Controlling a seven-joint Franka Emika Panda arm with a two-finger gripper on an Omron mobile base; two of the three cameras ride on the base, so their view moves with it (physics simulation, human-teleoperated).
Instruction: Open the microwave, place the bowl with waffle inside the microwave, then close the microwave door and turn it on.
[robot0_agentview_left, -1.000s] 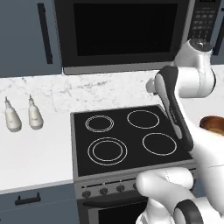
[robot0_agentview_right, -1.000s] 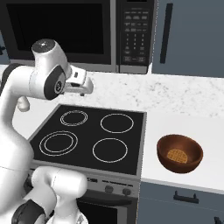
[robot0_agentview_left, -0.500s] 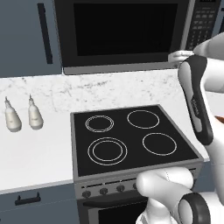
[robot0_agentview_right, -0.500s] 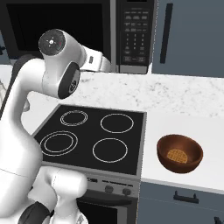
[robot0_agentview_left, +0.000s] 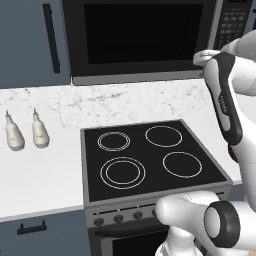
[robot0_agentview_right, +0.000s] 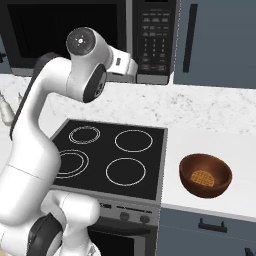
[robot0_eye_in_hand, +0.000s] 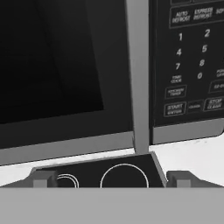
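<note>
Kitchen, left base view: microwave (robot0_agentview_left: 150, 37) above stove (robot0_agentview_left: 150, 160), door (robot0_agentview_left: 142, 35) shut.
Right base view: bowl (robot0_agentview_right: 205, 175) on counter (robot0_agentview_right: 220, 135), right of stove.
Hand view: gripper (robot0_eye_in_hand: 111, 178) fingers apart, empty; door's grey edge straight ahead, running vertical, keypad (robot0_eye_in_hand: 192, 57) right.

A: Arm (robot0_agentview_right: 45, 130), casing?
B: Glossy white rounded shells; dark grey joint bands; round grey cap at the wrist.
A: Gripper (robot0_eye_in_hand: 111, 178)?
B: Two small dark, blocky fingertips (robot0_eye_in_hand: 42, 178); white hand body.
</note>
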